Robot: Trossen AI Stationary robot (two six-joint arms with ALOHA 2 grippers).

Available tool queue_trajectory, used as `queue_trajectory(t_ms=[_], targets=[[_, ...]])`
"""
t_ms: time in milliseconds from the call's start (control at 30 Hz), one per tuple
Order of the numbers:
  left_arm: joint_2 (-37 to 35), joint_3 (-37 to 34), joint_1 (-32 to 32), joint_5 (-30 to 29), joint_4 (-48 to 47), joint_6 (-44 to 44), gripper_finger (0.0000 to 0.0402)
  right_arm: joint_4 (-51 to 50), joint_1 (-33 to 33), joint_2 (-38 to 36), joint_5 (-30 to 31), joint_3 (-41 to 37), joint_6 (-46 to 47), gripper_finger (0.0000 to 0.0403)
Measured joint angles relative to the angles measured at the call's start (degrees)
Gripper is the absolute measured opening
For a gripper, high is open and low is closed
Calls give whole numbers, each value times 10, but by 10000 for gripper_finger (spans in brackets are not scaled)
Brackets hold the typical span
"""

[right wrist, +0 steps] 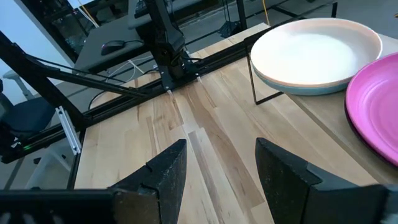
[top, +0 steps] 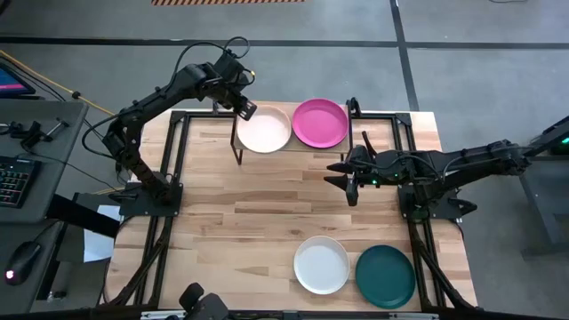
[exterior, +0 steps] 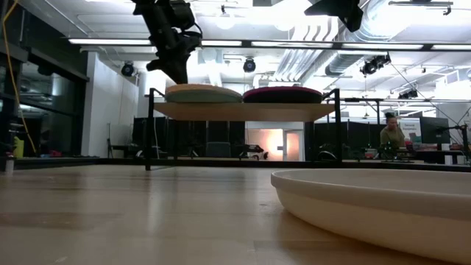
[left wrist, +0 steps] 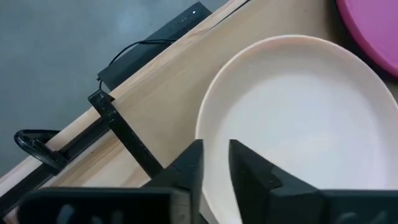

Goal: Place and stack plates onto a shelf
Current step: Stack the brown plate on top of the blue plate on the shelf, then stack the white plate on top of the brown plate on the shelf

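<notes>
The shelf (exterior: 243, 110) stands at the table's far edge. On its left half a peach plate (top: 267, 132) lies on a light blue-teal plate (right wrist: 298, 86). The magenta plate (top: 320, 123) lies on the right half. A black plate lies under the magenta plate. My left gripper (left wrist: 214, 162) is at the peach plate's far-left rim, slightly open. My right gripper (top: 348, 180) hovers open over the table's middle, right of centre, touching nothing. A white plate (top: 322, 264) and a dark teal plate (top: 385, 276) rest flat on the tabletop near the near edge. My left gripper is just above the peach plate's far-left rim (left wrist: 208, 134), not holding it. It comes from above, slanting in from the left. The plate lies flat on the light blue-teal plate on the shelf.
Black frame rails (top: 173, 160) run along the table's left and right sides, and the arm bases stand on them. Bare wood (top: 258, 204) stretches between the shelf and the two near plates. A desk with a keyboard (top: 13, 178) stands left of the table.
</notes>
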Motion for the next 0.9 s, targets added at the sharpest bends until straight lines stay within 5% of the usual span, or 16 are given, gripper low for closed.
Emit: queue_trajectory(t_ms=[300, 533, 900], targets=[[-9, 0, -1, 53, 70, -17, 153, 3, 0, 0, 18, 0, -1, 171], [-78, -21, -58, 135, 164, -32, 168, 53, 0, 0, 76, 0, -18, 171], [-340, -374, -280, 86, 650, -148, 168, 156, 0, 0, 78, 0, -36, 171]])
